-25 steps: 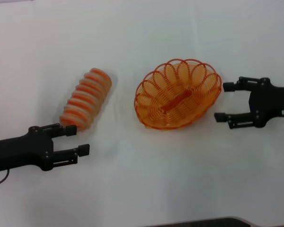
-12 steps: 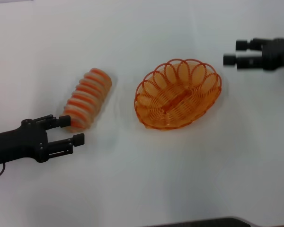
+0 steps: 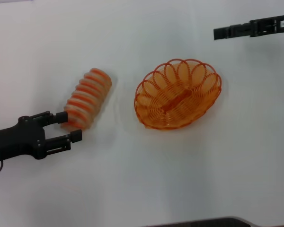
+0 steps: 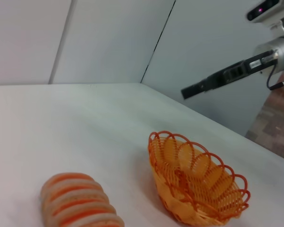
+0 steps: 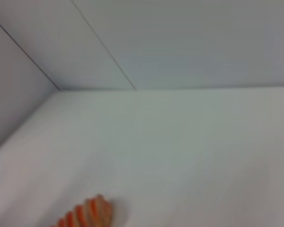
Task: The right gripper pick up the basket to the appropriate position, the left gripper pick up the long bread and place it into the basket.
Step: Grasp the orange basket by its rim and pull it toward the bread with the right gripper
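Note:
The long bread (image 3: 86,98), pale tan with orange ridges, lies on the white table left of centre; it also shows in the left wrist view (image 4: 78,205) and at the edge of the right wrist view (image 5: 87,215). The empty orange wire basket (image 3: 177,94) stands to its right, apart from both grippers, also seen in the left wrist view (image 4: 199,189). My left gripper (image 3: 68,126) is open and empty at the bread's near end, one fingertip right by it. My right gripper (image 3: 220,33) is raised at the far right, beyond the basket, seen edge-on, also in the left wrist view (image 4: 189,91).
The white table (image 3: 189,165) meets pale walls at the back (image 4: 109,42). A dark edge (image 3: 203,222) runs along the front of the head view.
My right gripper has left the basket's right side, risen toward the far right and turned edge-on. My left gripper has crept up to the bread's near end. Basket and bread have not moved.

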Controlling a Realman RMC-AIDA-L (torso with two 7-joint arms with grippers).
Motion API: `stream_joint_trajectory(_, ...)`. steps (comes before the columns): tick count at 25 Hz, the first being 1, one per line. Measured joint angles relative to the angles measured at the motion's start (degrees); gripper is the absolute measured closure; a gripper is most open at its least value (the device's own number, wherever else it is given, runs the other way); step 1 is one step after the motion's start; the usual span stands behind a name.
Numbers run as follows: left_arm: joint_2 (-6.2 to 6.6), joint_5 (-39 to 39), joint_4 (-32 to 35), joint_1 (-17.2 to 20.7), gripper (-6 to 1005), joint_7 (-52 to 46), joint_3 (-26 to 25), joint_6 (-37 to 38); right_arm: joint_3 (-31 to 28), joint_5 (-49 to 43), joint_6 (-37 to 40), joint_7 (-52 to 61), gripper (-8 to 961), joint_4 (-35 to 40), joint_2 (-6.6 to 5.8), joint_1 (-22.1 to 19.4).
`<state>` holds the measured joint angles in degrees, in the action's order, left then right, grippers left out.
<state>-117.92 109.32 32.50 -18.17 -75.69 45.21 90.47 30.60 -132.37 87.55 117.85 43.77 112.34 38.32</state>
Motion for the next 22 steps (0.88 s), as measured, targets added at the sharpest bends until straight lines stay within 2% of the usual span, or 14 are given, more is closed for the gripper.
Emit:
stream_joint_trajectory(4,-0.31,0.1,1.8,0.4,237,0.0,0.0,0.0,3.4,-7.3,-3.0,3.2,33,-0.8,0.9,3.4)
stream_joint_trajectory(7,-0.46,0.2,2.6,0.5,238,0.0,0.0,-0.2,5.8,-9.1,-4.4,4.9,34,-1.2,1.32,4.6)
stream_joint_trajectory(22,-0.74,0.4,3.8,0.4,233,1.7,0.0,-1.5,10.5,-9.7,-8.7,7.1,38,-4.1,1.85,5.3)
